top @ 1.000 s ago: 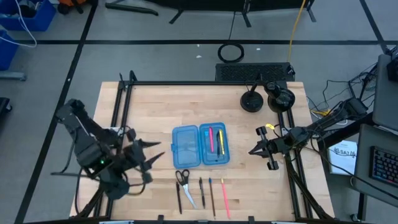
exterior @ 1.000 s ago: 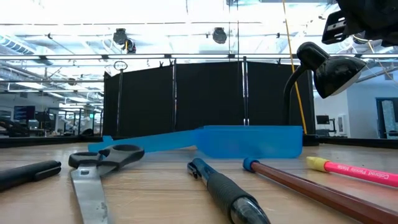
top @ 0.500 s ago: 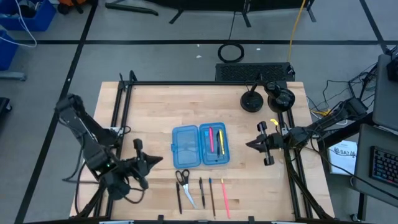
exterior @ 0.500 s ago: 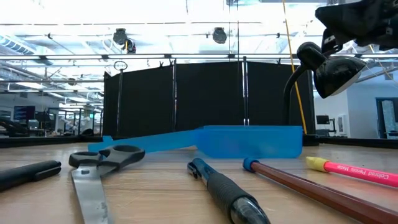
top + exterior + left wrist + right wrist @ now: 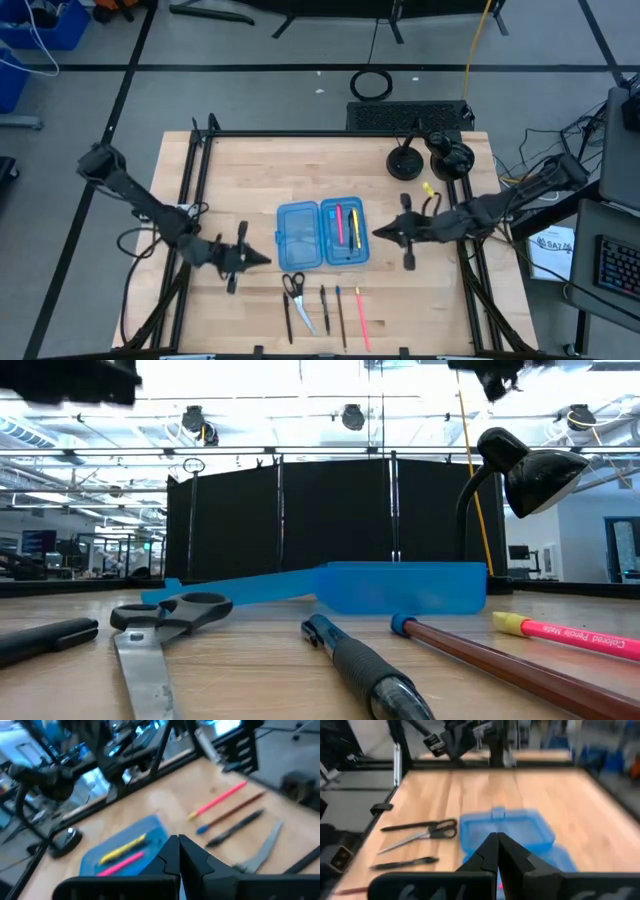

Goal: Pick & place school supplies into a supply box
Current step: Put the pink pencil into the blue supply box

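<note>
At the middle of the tabletop (image 5: 250, 170) the supply box (image 5: 322, 233) lies flat and opened out, two translucent blue halves side by side, which leaves the tray wide open for anything dropped in from above. The half nearer the right arm already carries a pink-red pen, a dark pen and a yellow pen (image 5: 353, 229), lying lengthwise; the other half looks bare.

Just in front of the box, the rest of the supplies wait in a neat row, well apart from the walls: the scissors (image 5: 296, 296) with black handles toward the box, a black marker (image 5: 287, 318) beside them, then a dark pen (image 5: 324, 300), a brown pencil (image 5: 341, 315) and a pink-red pencil (image 5: 361, 318). Each one is laid parallel with gaps between, and that should give fingers room to drop on either side.

The left hand (image 5: 262, 258) hangs high beside the empty half, pointed at the box, fingers pressed together with nothing between them, as the left wrist view shows. The right hand (image 5: 380, 232) reaches in from the opposite side, close to the filled half, its fingers likewise closed and empty. Neither touches any supply.

From the low view the box sits behind the row, so a picked item need only travel a short way back and over a low wall. My read: three items stowed, five to go, and the fingers must spread before any pick.
</note>
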